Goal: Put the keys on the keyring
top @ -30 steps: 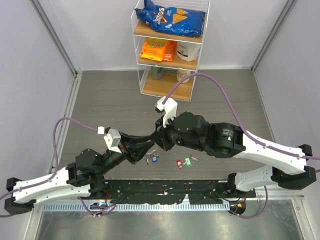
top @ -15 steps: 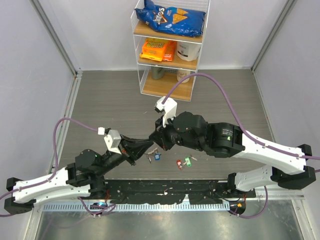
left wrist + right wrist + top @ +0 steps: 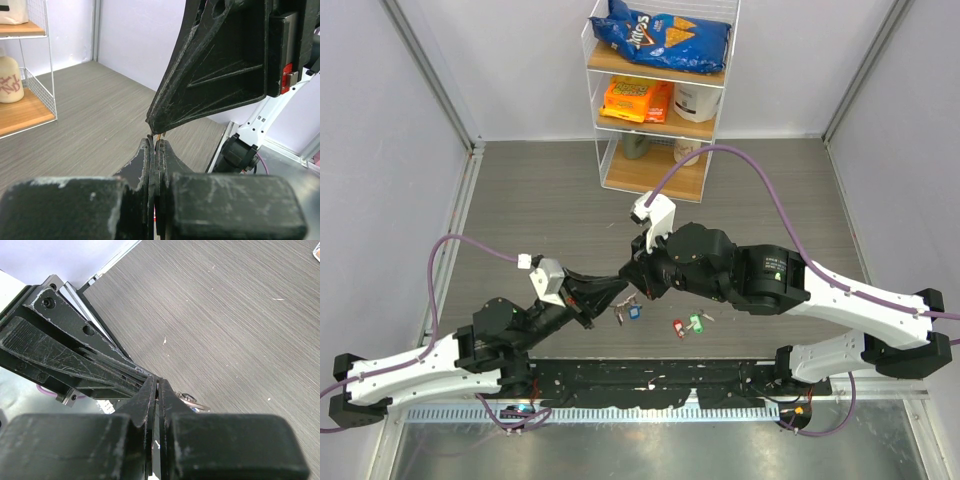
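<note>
- Table (image 3: 520, 200): grey wood-grain top. A wire shelf unit (image 3: 660, 95) of snacks stands at its 12 o'clock edge.
- Right gripper (image 3: 632, 284): reaches in from 3 o'clock to mid-table. It is clenched, the fingers pressed flat together. I cannot tell what it pinches, if anything.
- Left gripper (image 3: 617, 291): comes up from 8 o'clock, its tips touching the right one's. It is clenched on a thin sliver of metal, probably the keyring (image 3: 154, 134), though the wrist view is too tight to be sure.
- Blue key (image 3: 634, 313): just at 6 o'clock of the meeting tips, with a silver piece beside it. Whether it hangs or lies on the table is unclear.
- Red key (image 3: 677, 328) and green key (image 3: 696, 323): lying side by side on the table at 4 o'clock of the tips, apart from both grippers.
</note>
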You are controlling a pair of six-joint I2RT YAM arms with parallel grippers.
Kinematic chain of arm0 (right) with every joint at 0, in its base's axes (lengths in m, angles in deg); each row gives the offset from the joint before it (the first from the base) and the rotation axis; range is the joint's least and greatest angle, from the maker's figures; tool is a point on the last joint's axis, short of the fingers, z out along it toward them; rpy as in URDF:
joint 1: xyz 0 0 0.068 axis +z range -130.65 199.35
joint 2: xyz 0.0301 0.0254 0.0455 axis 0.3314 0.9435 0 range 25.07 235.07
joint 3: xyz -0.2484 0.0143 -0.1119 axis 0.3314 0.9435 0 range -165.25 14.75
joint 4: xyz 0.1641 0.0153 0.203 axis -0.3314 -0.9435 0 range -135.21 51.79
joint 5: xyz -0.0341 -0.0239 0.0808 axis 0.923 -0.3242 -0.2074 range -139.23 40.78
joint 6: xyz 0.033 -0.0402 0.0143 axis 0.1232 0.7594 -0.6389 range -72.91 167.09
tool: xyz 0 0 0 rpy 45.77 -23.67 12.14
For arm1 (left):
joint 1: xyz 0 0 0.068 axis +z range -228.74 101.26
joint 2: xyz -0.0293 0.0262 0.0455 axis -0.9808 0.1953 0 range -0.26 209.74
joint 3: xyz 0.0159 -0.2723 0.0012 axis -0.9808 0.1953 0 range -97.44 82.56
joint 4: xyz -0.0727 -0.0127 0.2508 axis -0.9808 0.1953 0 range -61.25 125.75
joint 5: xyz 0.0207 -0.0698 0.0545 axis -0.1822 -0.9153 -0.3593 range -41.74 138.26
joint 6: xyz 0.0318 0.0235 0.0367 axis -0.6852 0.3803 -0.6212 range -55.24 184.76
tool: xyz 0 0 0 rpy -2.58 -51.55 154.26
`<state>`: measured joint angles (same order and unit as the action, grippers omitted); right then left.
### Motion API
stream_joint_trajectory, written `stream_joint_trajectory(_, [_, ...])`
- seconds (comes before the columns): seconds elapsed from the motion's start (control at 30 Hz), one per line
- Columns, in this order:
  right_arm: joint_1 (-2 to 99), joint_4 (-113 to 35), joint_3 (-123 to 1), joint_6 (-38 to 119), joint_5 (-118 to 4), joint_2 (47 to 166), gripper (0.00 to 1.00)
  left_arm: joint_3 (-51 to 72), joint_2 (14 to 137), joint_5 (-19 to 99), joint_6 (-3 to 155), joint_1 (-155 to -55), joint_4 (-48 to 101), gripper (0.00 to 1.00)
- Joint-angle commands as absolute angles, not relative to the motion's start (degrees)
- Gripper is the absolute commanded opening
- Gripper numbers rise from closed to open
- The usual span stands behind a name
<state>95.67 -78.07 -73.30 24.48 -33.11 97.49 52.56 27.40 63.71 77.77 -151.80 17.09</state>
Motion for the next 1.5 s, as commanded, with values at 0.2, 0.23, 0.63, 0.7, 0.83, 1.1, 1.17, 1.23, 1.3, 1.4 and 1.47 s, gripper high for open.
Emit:
stream_joint_trajectory(0.2, [96.2, -73.9, -71.8, 23.6, -34.4, 94.8, 0.06, 49.5, 29.0, 71.7, 76.0, -151.5, 15.2, 0.0])
stream_joint_trajectory(0.23, [96.2, -74.0, -71.7, 23.7, -34.4, 94.6, 0.06, 49.5, 29.0, 72.0, 75.9, -151.5, 15.1, 0.0])
stream_joint_trajectory(0.63, [96.2, -73.8, -70.8, 23.4, -32.4, 93.1, 0.34, 50.4, 28.7, 73.7, 75.6, -151.5, 15.7, 0.0])
stream_joint_trajectory(0.7, [96.1, -73.9, -70.7, 23.4, -31.8, 92.6, 0.4, 50.4, 28.5, 74.1, 75.6, -151.5, 16.1, 0.0])
stream_joint_trajectory(0.83, [95.9, -74.4, -70.3, 23.3, -30.8, 91.6, 0.45, 50.2, 28.2, 75.3, 75.2, -151.5, 17.1, 0.0])
stream_joint_trajectory(1.1, [93.1, -77.2, -65.3, 21.6, -30.2, 88.6, 0.47, 51.2, 25.8, 78.7, 73.5, -151.5, 19.1, 0.0])
stream_joint_trajectory(1.17, [92.4, -77.5, -63.5, 21.2, -30.4, 87.9, 0.47, 51.4, 25.2, 78.7, 73.2, -151.5, 19.4, 0.0])
stream_joint_trajectory(1.23, [92.0, -77.6, -61.8, 20.9, -30.3, 87.4, 0.47, 51.5, 25.0, 78.5, 73.0, -151.6, 19.5, 0.0])
stream_joint_trajectory(1.3, [91.9, -77.5, -60.8, 20.8, -30.3, 87.3, 0.47, 51.4, 24.7, 77.7, 73.0, -151.6, 19.8, 0.0])
stream_joint_trajectory(1.4, [91.8, -76.5, -61.2, 22.3, -31.6, 87.6, 0.47, 51.3, 24.5, 76.0, 73.0, -151.5, 19.8, 0.0])
stream_joint_trajectory(1.47, [91.8, -76.4, -62.8, 24.0, -33.3, 88.2, 0.47, 51.1, 24.6, 74.7, 73.5, -151.5, 20.1, 0.0])
